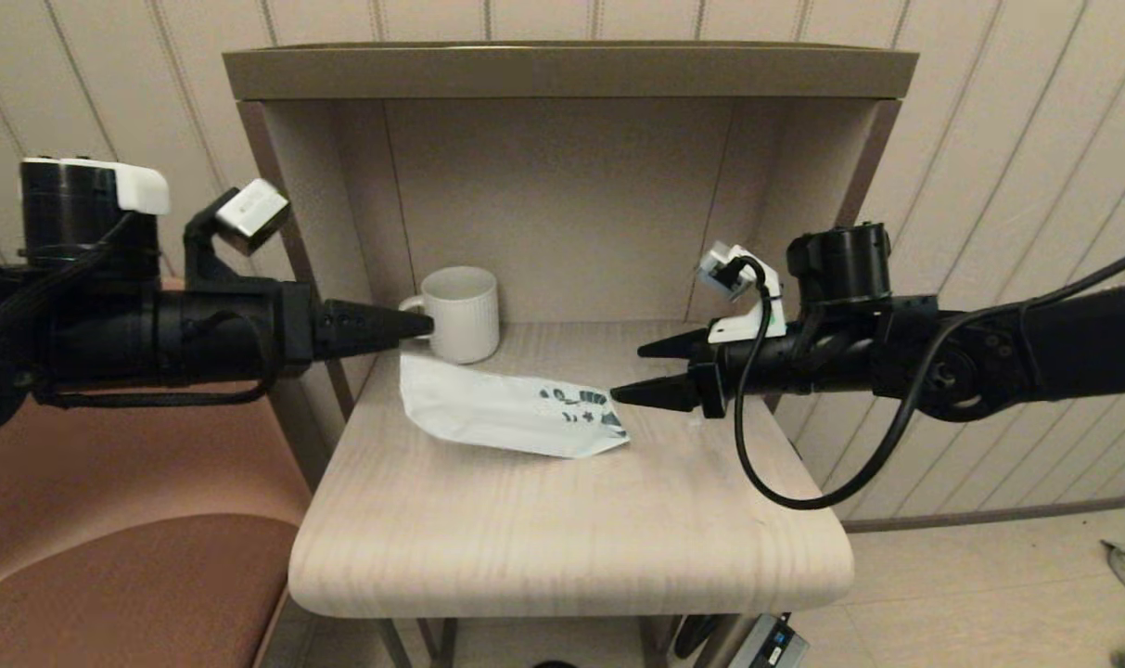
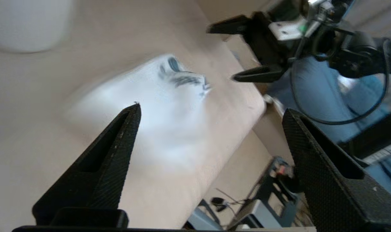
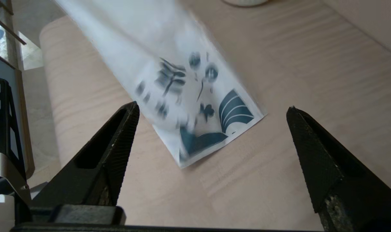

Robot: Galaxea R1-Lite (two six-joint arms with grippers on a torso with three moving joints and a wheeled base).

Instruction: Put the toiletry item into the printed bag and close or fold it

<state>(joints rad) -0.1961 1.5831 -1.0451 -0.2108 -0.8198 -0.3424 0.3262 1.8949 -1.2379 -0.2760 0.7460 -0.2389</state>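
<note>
The printed bag (image 1: 506, 413) is settling onto the light wooden table (image 1: 562, 529), plain white end toward the mug, teal-printed end toward the right. My right gripper (image 1: 627, 374) hovers just past the printed end, open, nothing between its fingers; in the right wrist view the printed bag (image 3: 189, 83) shows ahead of the right gripper (image 3: 213, 105). My left gripper (image 1: 414, 327) hangs above the bag's plain end, beside the mug, open and empty. The left wrist view has the printed bag (image 2: 163, 96) beyond the left gripper (image 2: 211, 108). The toiletry item is out of view.
A white ribbed mug (image 1: 460, 311) stands at the back left of the table, inside a beige shelf alcove (image 1: 562, 195) with side walls. A brown chair (image 1: 108, 557) sits to the left. The table's front half is bare wood.
</note>
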